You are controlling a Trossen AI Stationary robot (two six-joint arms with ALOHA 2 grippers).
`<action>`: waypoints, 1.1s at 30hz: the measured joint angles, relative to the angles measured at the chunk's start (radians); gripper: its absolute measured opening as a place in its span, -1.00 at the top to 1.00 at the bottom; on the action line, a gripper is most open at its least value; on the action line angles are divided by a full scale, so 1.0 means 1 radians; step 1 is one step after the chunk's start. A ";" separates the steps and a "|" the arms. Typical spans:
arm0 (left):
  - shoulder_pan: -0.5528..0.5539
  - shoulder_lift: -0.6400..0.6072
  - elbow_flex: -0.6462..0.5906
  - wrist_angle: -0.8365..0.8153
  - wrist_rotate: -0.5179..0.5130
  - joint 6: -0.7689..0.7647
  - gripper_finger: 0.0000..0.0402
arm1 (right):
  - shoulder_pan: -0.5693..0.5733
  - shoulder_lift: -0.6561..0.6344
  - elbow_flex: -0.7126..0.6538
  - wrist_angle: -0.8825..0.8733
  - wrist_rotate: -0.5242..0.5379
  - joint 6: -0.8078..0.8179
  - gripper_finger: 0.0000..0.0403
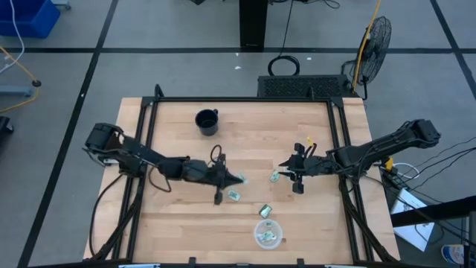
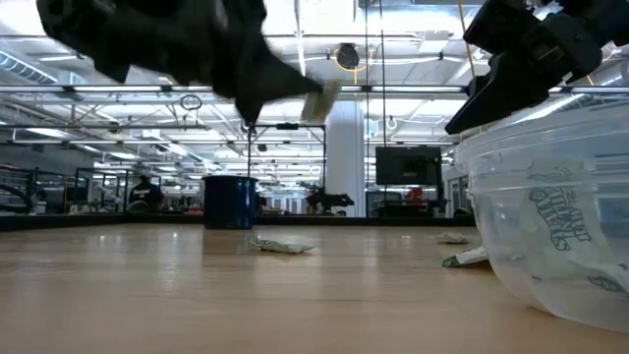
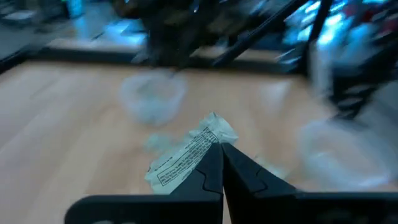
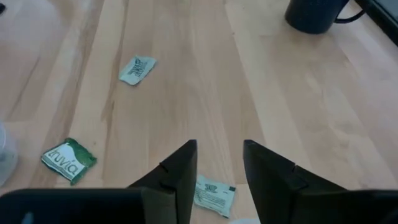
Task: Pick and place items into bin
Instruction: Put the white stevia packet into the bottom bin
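Dark jointed arms (image 1: pixel 149 158) (cables seemingly black)

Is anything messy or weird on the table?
Nothing looks broken or spilled. A few packets lie scattered on the table, outside the clear bin. The left gripper holds one crumpled packet.

- On the green-and-white packet (image 4: pixel 68 161) lying on the wooden table (image 4: pixel 292 93), in the right wrist view, we read "truvia" in dark green script.
- The packet (image 4: pixel 214 195) on the table seen between the right gripper (image 4: pixel 219 165) fingers carries dark print; we cannot read it.
- The packet (image 4: pixel 137 68) farther along the table shows a dark logo, illegible to us.
- The packet (image 3: pixel 189 152) pinched in the left gripper (image 3: pixel 221 163) bears lines of small black print, too blurred to read.
- Through the clear bin (image 2: pixel 550 226) wall in the low view we see green lettering on a packet inside, not legible.
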 joint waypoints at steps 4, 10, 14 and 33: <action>-0.070 0.017 0.118 -0.036 0.042 -0.021 0.99 | -0.005 0.001 0.000 0.012 0.009 0.001 0.36; -0.172 0.110 0.358 -0.172 0.139 0.094 0.99 | -0.005 0.001 0.000 0.044 0.050 0.001 0.39; -0.211 0.226 0.524 -0.268 0.139 0.104 1.00 | -0.002 0.001 0.000 0.052 0.049 0.019 0.39; -0.232 0.587 0.841 -0.543 0.116 -0.089 0.89 | -0.002 0.001 0.000 0.046 0.048 0.136 0.41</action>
